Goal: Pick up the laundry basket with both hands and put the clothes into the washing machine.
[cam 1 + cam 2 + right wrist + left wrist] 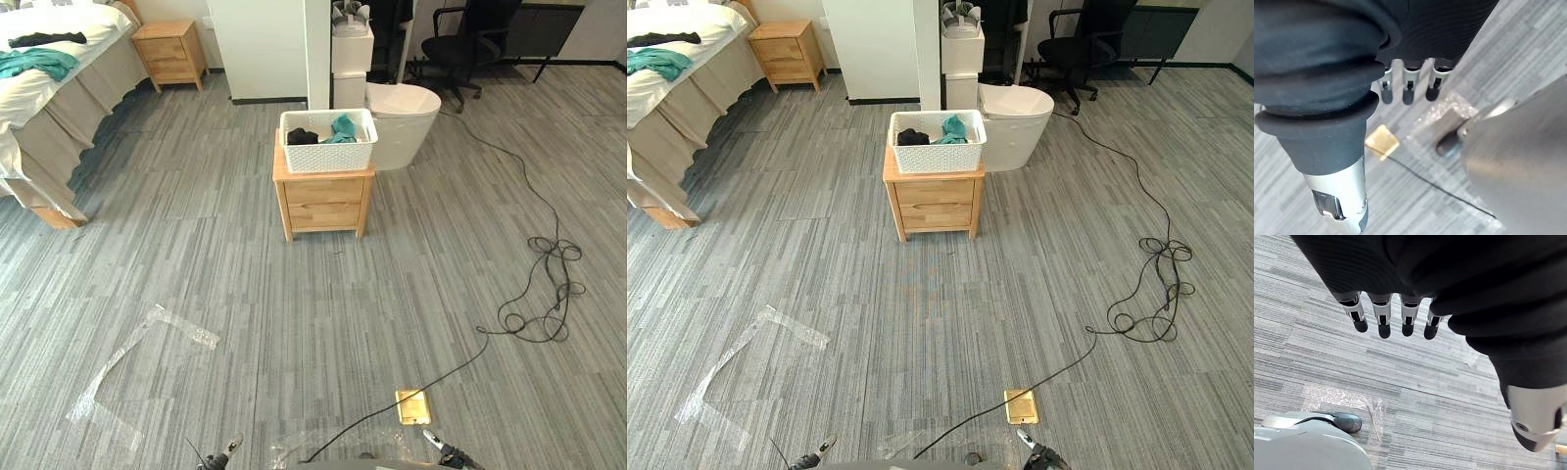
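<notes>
A grey, plank-striped carpet floor runs across the room, with a beige-skirted bed along the left. Mid-room stands the surface, a small pale-wood cabinet with two drawers. Just behind it is a white toilet; I cannot make out the washing machine. On the surface sits the white perforated plastic laundry basket, rigid-walled and rectangular, holding a soft black garment and a crumpled teal garment.

The basket lies straight ahead and well apart from both arms. Its long axis runs left to right, so one short end faces each side, and neither hand looks nearer. The left robot hand hangs over the floor, fingers straight and empty; so does the right robot hand, above a small brass floor plate.
</notes>
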{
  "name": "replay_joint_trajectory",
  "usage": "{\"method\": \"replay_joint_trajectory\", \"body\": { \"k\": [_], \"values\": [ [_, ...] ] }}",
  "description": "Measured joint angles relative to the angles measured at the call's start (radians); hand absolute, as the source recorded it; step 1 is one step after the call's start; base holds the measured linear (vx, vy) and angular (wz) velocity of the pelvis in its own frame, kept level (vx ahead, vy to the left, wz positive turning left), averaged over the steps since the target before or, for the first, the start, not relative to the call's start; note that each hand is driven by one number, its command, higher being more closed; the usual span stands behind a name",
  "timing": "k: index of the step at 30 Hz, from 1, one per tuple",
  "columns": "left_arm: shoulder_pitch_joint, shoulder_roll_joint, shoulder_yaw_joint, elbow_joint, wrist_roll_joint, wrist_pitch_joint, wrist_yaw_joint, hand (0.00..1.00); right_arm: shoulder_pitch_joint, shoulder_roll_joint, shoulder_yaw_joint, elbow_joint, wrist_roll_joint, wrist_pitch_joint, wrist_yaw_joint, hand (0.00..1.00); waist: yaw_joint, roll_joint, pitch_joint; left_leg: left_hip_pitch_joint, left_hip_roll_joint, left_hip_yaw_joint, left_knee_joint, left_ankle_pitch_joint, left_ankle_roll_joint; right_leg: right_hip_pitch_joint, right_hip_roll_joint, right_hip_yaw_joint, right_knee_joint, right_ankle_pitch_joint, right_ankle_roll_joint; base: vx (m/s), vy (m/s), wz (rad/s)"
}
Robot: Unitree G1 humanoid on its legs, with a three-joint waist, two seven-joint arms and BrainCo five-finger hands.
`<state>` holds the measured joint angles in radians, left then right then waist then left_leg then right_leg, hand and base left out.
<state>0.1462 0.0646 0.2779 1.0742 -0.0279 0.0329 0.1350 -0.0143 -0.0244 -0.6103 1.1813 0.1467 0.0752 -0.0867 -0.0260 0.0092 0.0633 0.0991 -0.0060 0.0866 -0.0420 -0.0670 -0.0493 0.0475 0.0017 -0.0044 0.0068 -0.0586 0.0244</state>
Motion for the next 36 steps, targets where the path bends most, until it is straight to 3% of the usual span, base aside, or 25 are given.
{"method": "replay_joint_trajectory", "body": {
  "k": [22,24,25,26,27,28,29,32,33,34,36],
  "values": [
    [-0.034,0.022,-0.01,0.003,-0.002,-0.002,-0.001,0.0,-0.034,0.0,0.009,-0.003,0.0,-0.002,-0.001,0.0,-0.009,-0.022,0.054,-0.016,0.002,0.037,-0.046,0.015,0.014,-0.051,0.006,0.018,0.008,0.009,-0.01,0.01,-0.006,-0.03],
    [-0.052,0.016,-0.01,0.003,-0.005,-0.009,-0.001,0.0,-0.047,0.002,0.008,-0.028,0.001,-0.005,-0.001,0.0,-0.005,-0.008,0.096,-0.019,0.01,0.057,-0.023,-0.003,0.042,-0.111,0.01,0.012,0.144,-0.021,0.034,0.01,0.015,-0.2],
    [-0.06,0.009,-0.01,0.001,-0.01,-0.01,-0.001,0.0,-0.045,0.003,0.001,-0.051,0.003,-0.008,-0.002,0.0,-0.005,0.007,0.119,-0.028,0.02,0.067,0.012,-0.033,0.069,-0.191,0.012,-0.007,0.326,-0.046,0.062,-0.08,0.014,-0.23],
    [-0.062,0.008,-0.01,-0.001,-0.01,-0.01,-0.001,0.0,-0.04,0.009,0.0,-0.067,0.006,-0.008,-0.002,0.0,-0.005,0.009,0.127,-0.028,0.023,0.066,0.03,-0.052,0.075,-0.24,0.009,-0.021,0.441,-0.05,0.059,-0.08,0.037,-0.06],
    [-0.066,0.003,-0.009,-0.003,-0.01,-0.009,-0.001,0.0,-0.021,0.029,0.002,-0.102,0.01,-0.008,-0.002,0.0,-0.007,0.011,0.139,-0.016,0.012,0.051,0.057,-0.08,0.084,-0.347,-0.026,-0.057,0.663,-0.044,0.028,0.01,0.072,0.11],
    [-0.076,0.004,-0.002,-0.006,-0.01,-0.009,-0.001,0.0,0.006,0.039,0.002,-0.142,0.028,-0.01,-0.002,0.0,-0.01,0.001,0.143,0.005,0.0,0.048,0.063,-0.097,0.1,-0.421,-0.061,-0.08,0.815,-0.059,0.019,0.1,0.086,0.11],
    [-0.078,0.004,0.001,-0.006,-0.01,-0.008,0.0,0.0,0.013,0.038,0.004,-0.151,0.031,-0.011,-0.002,0.0,-0.007,-0.002,0.145,0.014,0.0,0.048,0.068,-0.107,0.1,-0.45,-0.07,-0.088,0.853,-0.074,0.024,0.17,0.1,0.01],
    [-0.103,0.001,0.004,-0.006,-0.009,-0.004,-0.001,0.0,0.021,0.046,-0.002,-0.171,0.043,-0.021,-0.004,0.0,-0.012,-0.004,0.147,0.03,0.019,0.047,0.085,-0.154,0.1,-0.555,-0.095,-0.18,0.727,-0.096,0.035,0.23,0.075,-0.06],
    [-0.125,-0.011,0.014,-0.003,-0.009,0.002,-0.001,0.0,0.023,0.048,-0.021,-0.166,0.044,-0.024,-0.007,0.0,-0.013,-0.001,0.156,0.058,0.027,0.043,0.08,-0.169,0.093,-0.558,-0.088,-0.211,0.579,-0.084,0.038,0.4,-0.007,0.01],
    [-0.145,-0.031,0.041,-0.004,-0.009,0.002,-0.002,0.0,0.032,0.054,-0.043,-0.164,0.044,-0.022,-0.009,0.0,-0.015,-0.003,0.16,0.087,0.03,0.039,0.071,-0.189,0.084,-0.556,-0.083,-0.242,0.42,-0.041,0.036,0.45,-0.032,0.06],
    [-0.165,-0.052,0.081,-0.004,-0.009,0.002,-0.005,0.0,0.056,0.072,-0.094,-0.163,0.044,-0.019,-0.014,0.0,-0.022,-0.005,0.162,0.14,0.033,0.005,0.05,-0.219,0.062,-0.538,-0.074,-0.234,0.25,0.021,0.04,0.55,-0.122,0.63]
  ]
}}
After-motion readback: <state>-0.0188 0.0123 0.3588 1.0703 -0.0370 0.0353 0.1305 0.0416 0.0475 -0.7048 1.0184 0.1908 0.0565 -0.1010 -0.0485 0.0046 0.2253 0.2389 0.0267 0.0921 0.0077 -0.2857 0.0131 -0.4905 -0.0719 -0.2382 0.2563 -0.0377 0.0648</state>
